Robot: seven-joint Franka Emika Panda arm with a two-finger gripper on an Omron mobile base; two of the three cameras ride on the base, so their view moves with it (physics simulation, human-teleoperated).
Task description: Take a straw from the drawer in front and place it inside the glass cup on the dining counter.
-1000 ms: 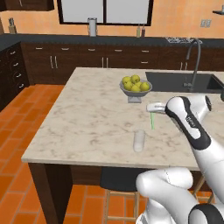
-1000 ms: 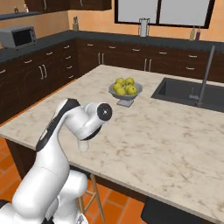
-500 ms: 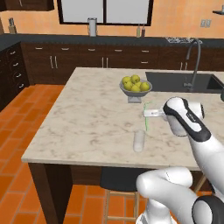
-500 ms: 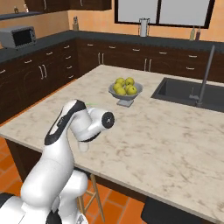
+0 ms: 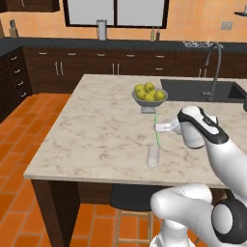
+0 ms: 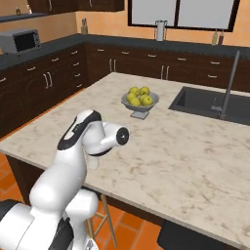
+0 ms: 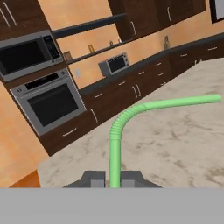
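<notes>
Gripper (image 5: 159,127) now nearer glass cup (image 5: 153,155), clamped on upright straw (image 5: 157,129), bent tip sideways.

Orange walls (image 5: 193,19) rise above a run of dark wood cabinets (image 5: 120,62) with a black worktop (image 6: 122,43), under a wide dark-framed window (image 5: 116,12). The floor (image 5: 19,125) is orange-red brick tile. A microwave (image 6: 19,41) sits on the side counter, and a built-in oven (image 7: 48,103) stands further along.
</notes>
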